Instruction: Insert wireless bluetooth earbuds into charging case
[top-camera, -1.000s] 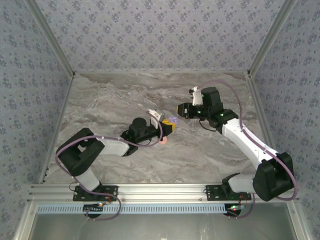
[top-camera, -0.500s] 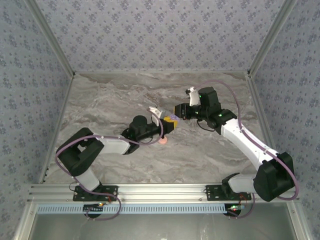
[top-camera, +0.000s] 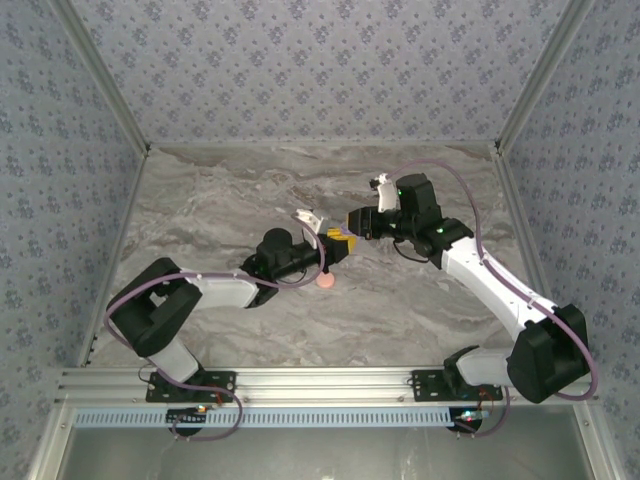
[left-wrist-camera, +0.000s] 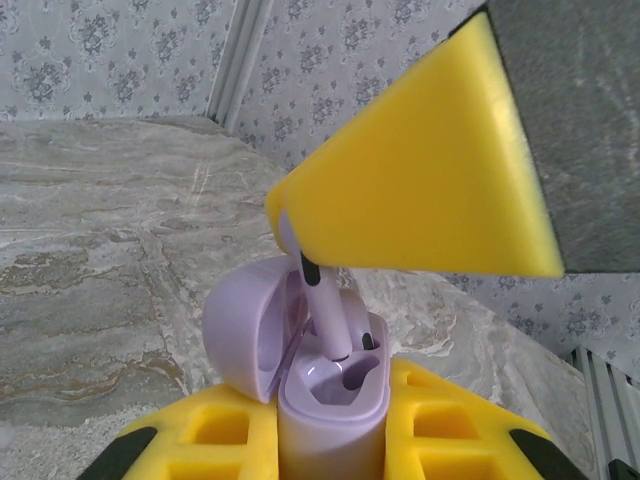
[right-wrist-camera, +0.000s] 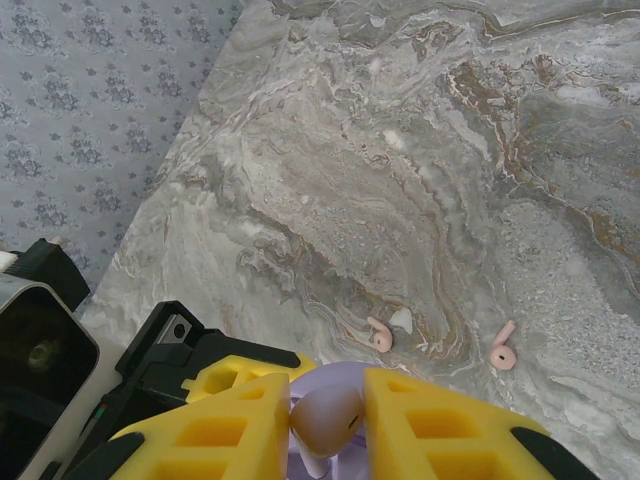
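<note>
Black-and-white arms (top-camera: 482, 272), lilac cables (top-camera: 470, 192), yellow-padded jaws

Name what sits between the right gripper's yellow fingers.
A lilac earbud, pinched by those fingers over the open lilac case; seen in the right wrist view.

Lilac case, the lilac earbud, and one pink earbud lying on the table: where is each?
lilac case (left-wrist-camera: 335, 428), left wrist view, front of its body.
lilac earbud (left-wrist-camera: 326, 318), left wrist view, its stem.
pink earbud (right-wrist-camera: 380, 336), right wrist view, its curved middle.
</note>
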